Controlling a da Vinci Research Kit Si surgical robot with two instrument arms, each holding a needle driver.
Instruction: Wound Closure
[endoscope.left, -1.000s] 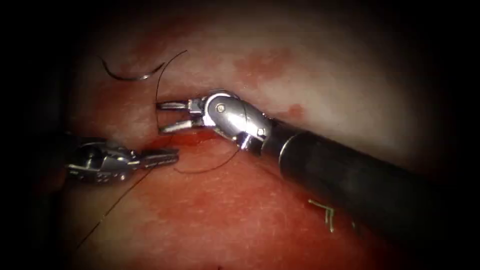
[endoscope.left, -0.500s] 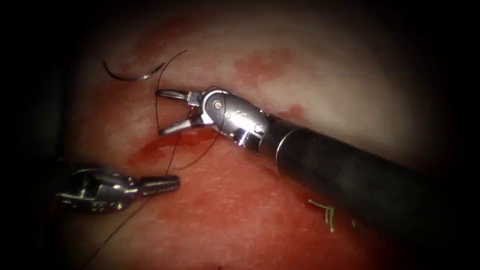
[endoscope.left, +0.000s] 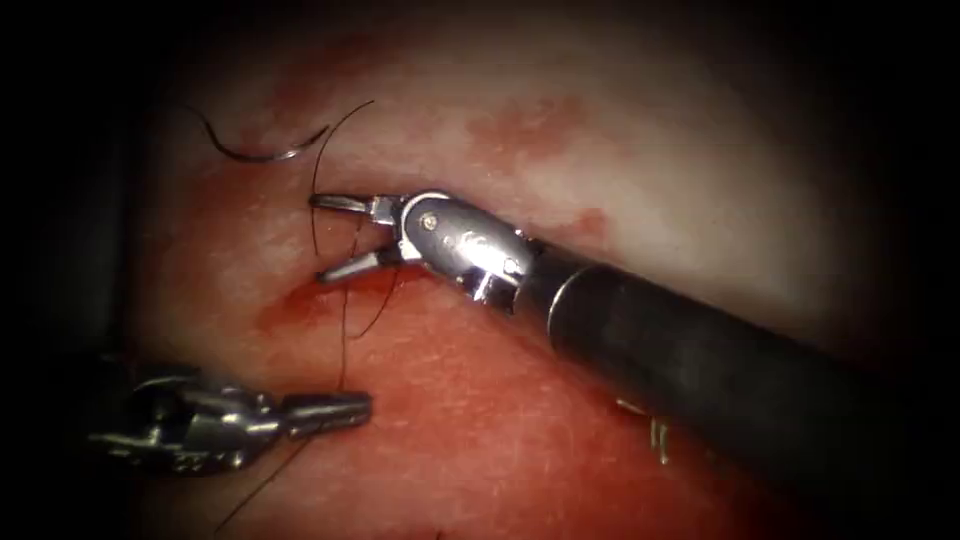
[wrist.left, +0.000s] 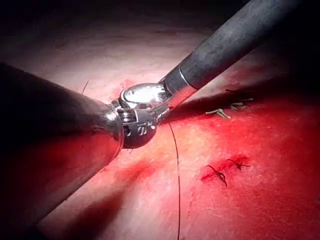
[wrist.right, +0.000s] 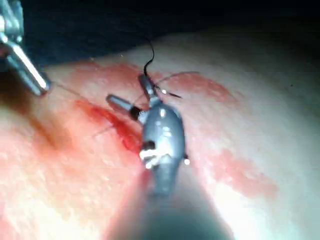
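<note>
Needle (endoscope.left: 262, 150) is seen lying free on the tissue (endoscope.left: 480, 450), far from the viewer and toward the tissue's far-left corner, held by neither tool. Its long axis runs roughly left to right, the curve sagging toward the viewer and both ends turned up and away; which end is the point cannot be told. It is not seen entering the tissue.

Nearest, by the tissue's near-left edge, the left tool (endoscope.left: 345, 407) is laid almost level, pointing right, its jaws together and clamped on the thread (endoscope.left: 343, 330). From there the thread is drawn up and away to the cut (endoscope.left: 330, 290), where red fluid (endoscope.left: 300, 300) is pooled, and a second strand trails off toward the near edge.

Farther back, the right tool (endoscope.left: 325, 235) is brought in from the right, pointing left over the cut, its jaws held apart with thread passing between them; nothing is gripped. Beyond it the thread arcs up toward the needle.

Short cut ends (endoscope.left: 655, 430) are seen beside the right shaft.
</note>
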